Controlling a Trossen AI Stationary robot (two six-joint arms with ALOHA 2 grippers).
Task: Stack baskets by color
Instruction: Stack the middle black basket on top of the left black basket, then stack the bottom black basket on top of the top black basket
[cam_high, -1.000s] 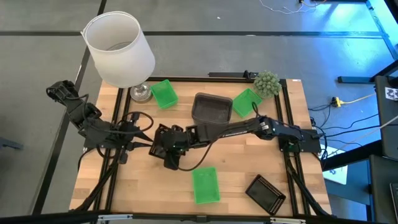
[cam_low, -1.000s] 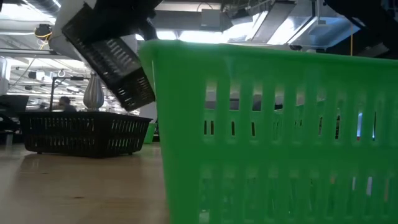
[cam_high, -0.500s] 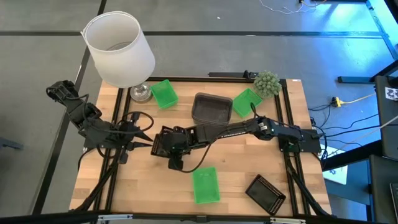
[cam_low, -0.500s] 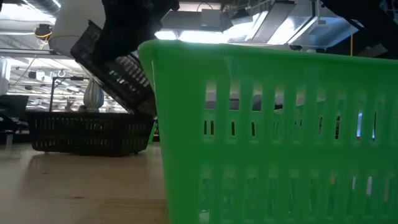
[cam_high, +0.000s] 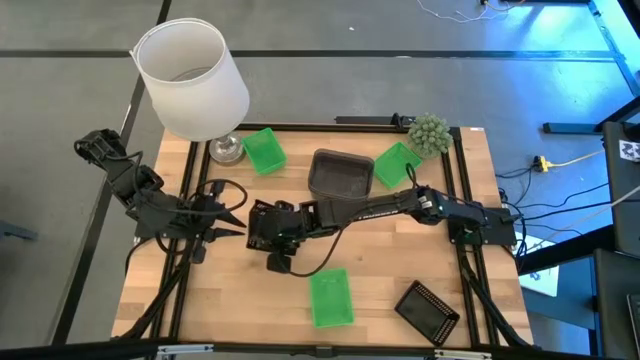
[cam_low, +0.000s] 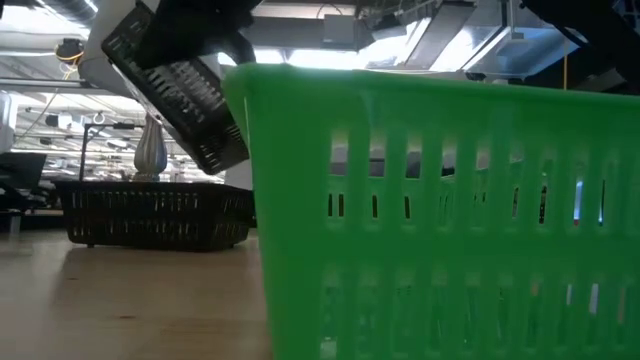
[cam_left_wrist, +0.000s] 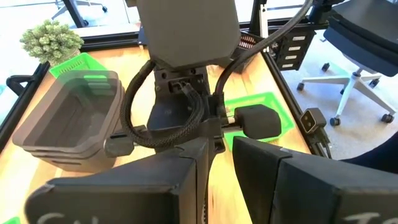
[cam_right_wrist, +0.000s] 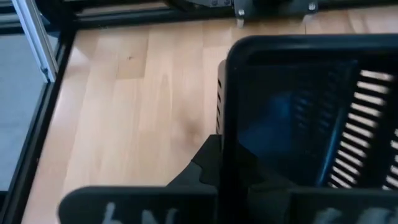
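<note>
The fingers of the right gripper (cam_high: 262, 228) are pressed together on the rim of a black basket (cam_low: 175, 80), which hangs tilted in the air over the wooden table (cam_high: 380, 270). Behind these fingers stands the grey stack of baskets (cam_high: 341, 173); a green basket (cam_high: 330, 297) lies on the near side of them, and another black basket (cam_high: 428, 310) lies further away. The left gripper (cam_high: 226, 213) is just beside the held basket, its fingers (cam_left_wrist: 292, 180) a little apart, holding nothing.
</note>
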